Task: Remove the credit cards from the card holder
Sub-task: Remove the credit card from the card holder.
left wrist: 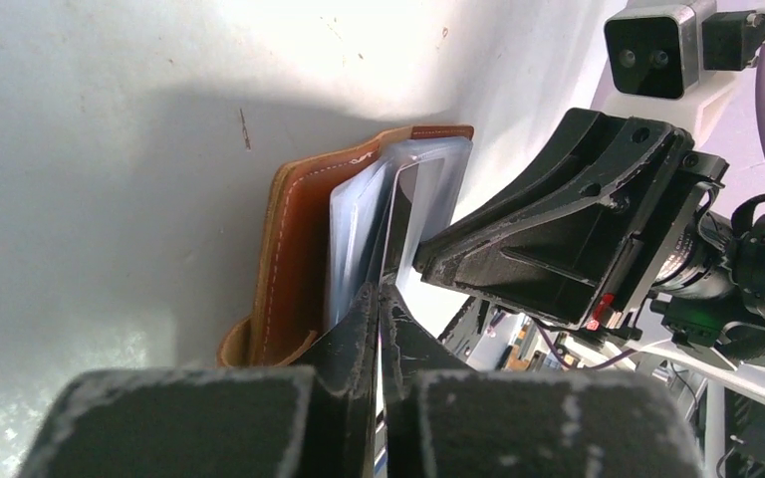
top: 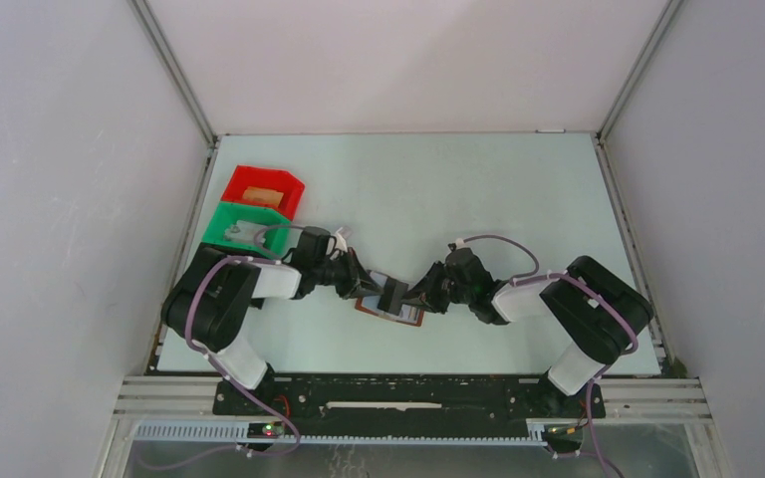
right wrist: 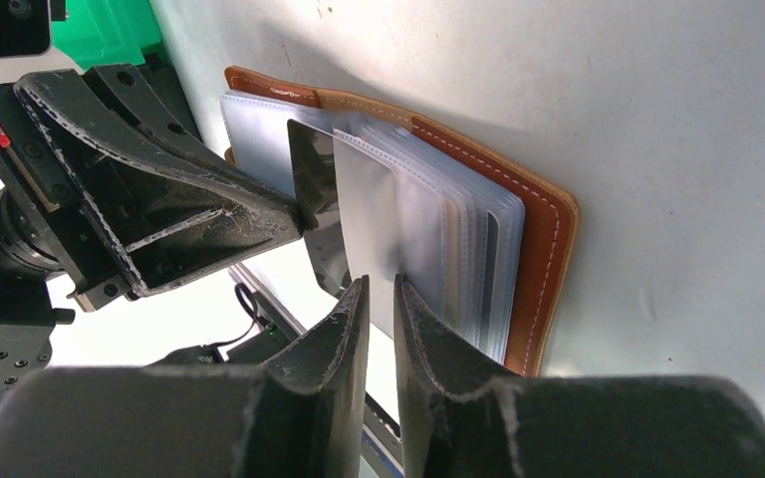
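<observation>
The brown leather card holder [top: 406, 317] lies open on the table between both arms, its clear sleeves fanned up. It also shows in the left wrist view [left wrist: 294, 249] and in the right wrist view [right wrist: 543, 259]. My left gripper [top: 364, 287] [left wrist: 381, 294] is shut on a thin dark credit card [left wrist: 395, 214] [right wrist: 309, 169] that stands edge-up at the sleeves. My right gripper [top: 420, 296] [right wrist: 381, 289] comes from the opposite side, its jaws nearly together on a greyish clear sleeve [right wrist: 364, 209]. The two grippers' tips are a few centimetres apart. Any other cards are hidden in the sleeves.
A red bin [top: 264, 189] and a green bin [top: 247, 227] stand at the back left, just behind my left arm. The green bin shows in the right wrist view [right wrist: 110, 30]. White walls enclose the table [top: 518, 189] on three sides.
</observation>
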Tool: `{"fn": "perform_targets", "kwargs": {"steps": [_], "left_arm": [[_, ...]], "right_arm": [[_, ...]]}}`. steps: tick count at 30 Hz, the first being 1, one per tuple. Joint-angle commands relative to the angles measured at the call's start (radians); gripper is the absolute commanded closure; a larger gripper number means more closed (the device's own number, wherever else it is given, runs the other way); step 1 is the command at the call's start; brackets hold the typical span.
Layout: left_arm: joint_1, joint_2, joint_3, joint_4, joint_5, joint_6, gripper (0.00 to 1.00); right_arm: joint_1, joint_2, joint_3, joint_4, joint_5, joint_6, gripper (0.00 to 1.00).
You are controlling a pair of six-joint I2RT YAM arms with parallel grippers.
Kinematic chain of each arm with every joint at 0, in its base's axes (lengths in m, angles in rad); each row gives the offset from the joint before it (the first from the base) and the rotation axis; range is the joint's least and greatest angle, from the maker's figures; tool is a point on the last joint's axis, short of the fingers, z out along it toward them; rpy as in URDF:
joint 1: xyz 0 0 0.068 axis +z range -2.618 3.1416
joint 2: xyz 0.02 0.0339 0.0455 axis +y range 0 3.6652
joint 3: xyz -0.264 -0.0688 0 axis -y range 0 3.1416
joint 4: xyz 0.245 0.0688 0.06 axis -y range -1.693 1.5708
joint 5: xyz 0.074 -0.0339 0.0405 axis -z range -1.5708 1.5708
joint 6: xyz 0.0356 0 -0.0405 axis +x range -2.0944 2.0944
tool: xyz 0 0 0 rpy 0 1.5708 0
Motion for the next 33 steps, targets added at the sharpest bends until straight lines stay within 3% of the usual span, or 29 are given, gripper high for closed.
{"fn": "perform_targets", "kwargs": {"steps": [1, 7, 9, 15, 22, 28, 33], "left_arm": [[-0.032, -0.035, -0.011, 0.049, 0.141, -0.006, 0.89], [-0.043, -0.039, -0.016, 0.035, 0.120, 0.014, 0.65], [-0.045, -0.028, -0.015, 0.041, 0.126, 0.011, 0.64], [-0.075, -0.001, -0.012, 0.056, 0.128, 0.008, 0.70], [-0.087, 0.001, -0.015, 0.019, 0.094, 0.040, 0.70], [-0.119, -0.004, 0.012, 0.019, 0.143, 0.053, 0.83], [-0.132, 0.001, 0.022, -0.014, 0.148, 0.071, 1.00]], "right_arm": [[0.015, 0.053, -0.030, -0.034, 0.036, 0.000, 0.76], [0.014, 0.066, -0.031, -0.023, 0.026, 0.005, 0.76], [0.014, 0.068, -0.031, -0.021, 0.026, 0.006, 0.76], [0.015, 0.060, -0.031, -0.028, 0.030, 0.008, 0.76], [0.017, 0.047, -0.031, -0.039, 0.034, 0.005, 0.76], [0.021, 0.042, -0.032, -0.039, 0.038, 0.005, 0.76], [0.023, 0.041, -0.032, -0.041, 0.039, 0.005, 0.76]]}}
